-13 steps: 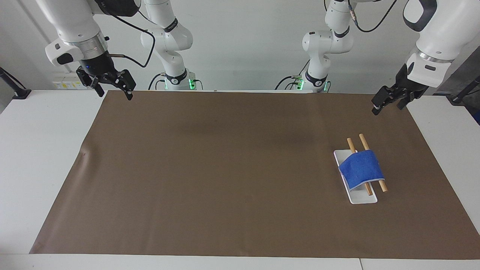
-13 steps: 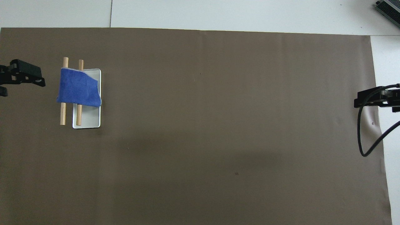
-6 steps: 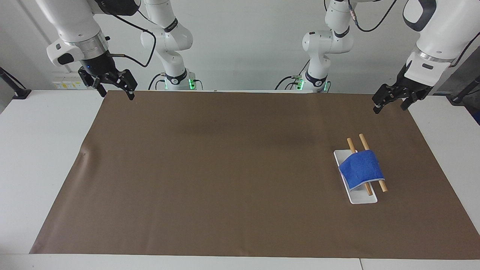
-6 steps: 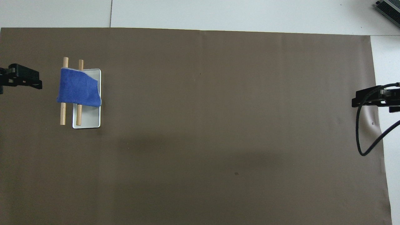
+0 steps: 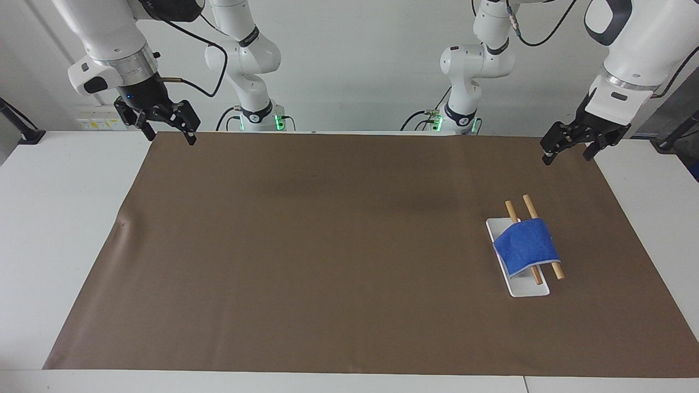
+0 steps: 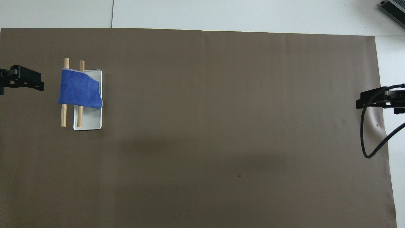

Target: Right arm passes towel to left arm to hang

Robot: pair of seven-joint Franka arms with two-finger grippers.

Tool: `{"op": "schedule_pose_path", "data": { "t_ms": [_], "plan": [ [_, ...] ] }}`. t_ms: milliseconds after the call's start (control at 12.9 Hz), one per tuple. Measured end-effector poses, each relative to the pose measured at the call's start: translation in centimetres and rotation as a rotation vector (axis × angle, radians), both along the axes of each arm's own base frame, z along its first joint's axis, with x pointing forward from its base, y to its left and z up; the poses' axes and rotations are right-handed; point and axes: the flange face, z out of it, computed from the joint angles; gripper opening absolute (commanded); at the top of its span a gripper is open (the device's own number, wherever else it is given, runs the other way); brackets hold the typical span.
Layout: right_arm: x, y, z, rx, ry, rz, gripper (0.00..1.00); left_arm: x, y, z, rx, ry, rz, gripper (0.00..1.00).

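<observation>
The blue towel [image 5: 527,245] hangs draped over two wooden rods [image 5: 512,210] of a small rack with a white base [image 5: 531,288], toward the left arm's end of the table. It also shows in the overhead view [image 6: 79,90]. My left gripper [image 5: 566,155] is open and empty, up in the air over the mat's edge beside the rack, apart from the towel. My right gripper [image 5: 169,136], with the black cable, is open and empty over the mat's corner at the right arm's end.
A brown mat [image 5: 327,245] covers most of the white table. A black cable [image 6: 367,142] loops down from the right gripper [image 6: 376,101]. The left gripper's tip [image 6: 22,82] shows at the overhead view's edge. A grey device [image 6: 394,9] lies at a table corner.
Both grippers have stayed almost still in the air. The towel and rack have not moved.
</observation>
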Motion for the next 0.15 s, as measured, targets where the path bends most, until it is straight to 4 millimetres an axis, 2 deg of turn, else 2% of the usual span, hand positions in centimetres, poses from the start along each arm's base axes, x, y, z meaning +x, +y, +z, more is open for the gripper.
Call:
{"op": "schedule_pose_path", "data": {
  "t_ms": [155],
  "plan": [
    [0.00, -0.04, 0.00, 0.000, 0.000, -0.001, 1.00, -0.02, -0.03, 0.04, 0.000, -0.001, -0.001, 1.00]
  ]
}}
